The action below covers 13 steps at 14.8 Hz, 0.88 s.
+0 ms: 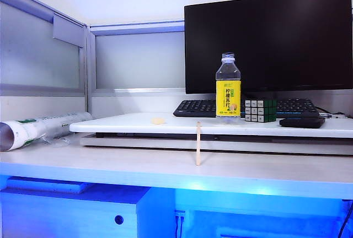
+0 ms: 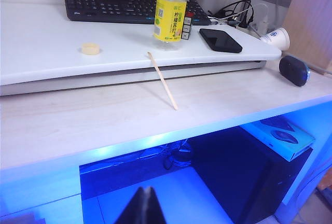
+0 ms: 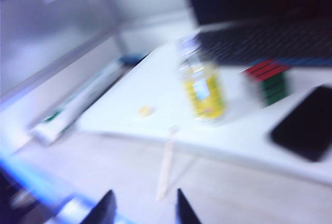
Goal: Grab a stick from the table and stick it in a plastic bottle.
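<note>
One thin pale wooden stick (image 1: 198, 143) leaning on raised white board (image 1: 165, 124); one clear yellow-labelled plastic bottle (image 1: 228, 89). My right gripper (image 3: 142, 208) spread above white table (image 1: 165, 169); left gripper (image 2: 146, 206) pressed together.

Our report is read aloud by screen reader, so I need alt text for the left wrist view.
A thin wooden stick leans from the white table against a raised board's edge, where a yellow-labelled plastic bottle stands beside a phone and keyboard. The left gripper, shut, hangs above table level.

The plastic bottle (image 1: 228, 86) carries a yellow label printed 柠檬苏打.
</note>
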Motion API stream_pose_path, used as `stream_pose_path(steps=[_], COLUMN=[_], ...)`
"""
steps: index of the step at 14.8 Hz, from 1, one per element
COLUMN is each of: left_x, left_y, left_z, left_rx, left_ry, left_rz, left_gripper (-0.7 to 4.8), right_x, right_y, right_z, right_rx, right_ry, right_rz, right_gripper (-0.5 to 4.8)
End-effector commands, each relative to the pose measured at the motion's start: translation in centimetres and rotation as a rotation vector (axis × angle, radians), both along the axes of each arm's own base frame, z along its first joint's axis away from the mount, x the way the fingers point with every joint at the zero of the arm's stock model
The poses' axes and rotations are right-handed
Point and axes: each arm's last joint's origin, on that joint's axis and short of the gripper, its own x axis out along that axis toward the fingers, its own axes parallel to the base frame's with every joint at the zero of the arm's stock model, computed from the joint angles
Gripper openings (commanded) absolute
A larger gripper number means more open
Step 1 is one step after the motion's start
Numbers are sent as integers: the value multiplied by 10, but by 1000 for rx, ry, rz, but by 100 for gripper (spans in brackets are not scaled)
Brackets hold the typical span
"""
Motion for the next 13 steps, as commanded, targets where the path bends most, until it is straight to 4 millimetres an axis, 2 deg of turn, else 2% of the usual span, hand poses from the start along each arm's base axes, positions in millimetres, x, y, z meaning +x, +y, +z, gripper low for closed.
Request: stream_pose_path(steps=[1, 2, 3, 4, 5, 6, 7, 8, 10, 11, 12, 13], left_x=[0, 0, 0, 0, 0, 0, 0, 0, 0, 0, 0, 0], left_y=[0, 0, 0, 0, 0, 0, 0, 0, 0, 0, 0, 0], left_z=[2, 2, 2, 2, 2, 2, 2, 2, 2, 2, 2, 2], left_rx=[-2, 0, 0, 1, 0, 0, 0, 1, 0, 0, 0, 0], left_ry=[-12, -14, -14, -14, -14, -14, -14, -14, -14, -14, -13, -14], left_rz=[-7, -5, -4, -4, -4, -5, -4, -4, -5, -5, -5, -5], left_gripper=[-5, -5, -5, -5, -5, -5, -5, -5, -5, -5, -5, -5], right_x=[27, 47, 68, 76, 89, 98, 115, 146, 195, 203, 221, 231], right_y=[6, 13, 21, 24, 31, 36, 45, 58, 72, 74, 82, 87], right_z=[10, 8, 0, -3, -9, -14, -23, -38, -59, -62, -70, -76], right_rx=[92, 141, 177, 188, 202, 200, 195, 189, 184, 184, 180, 178], right_ry=[80, 147, 217, 246, 293, 322, 376, 454, 540, 549, 573, 587], right_rz=[118, 171, 238, 267, 300, 312, 328, 344, 344, 346, 352, 356], right_gripper=[280, 359, 388, 413, 463, 479, 479, 479, 479, 479, 479, 479])
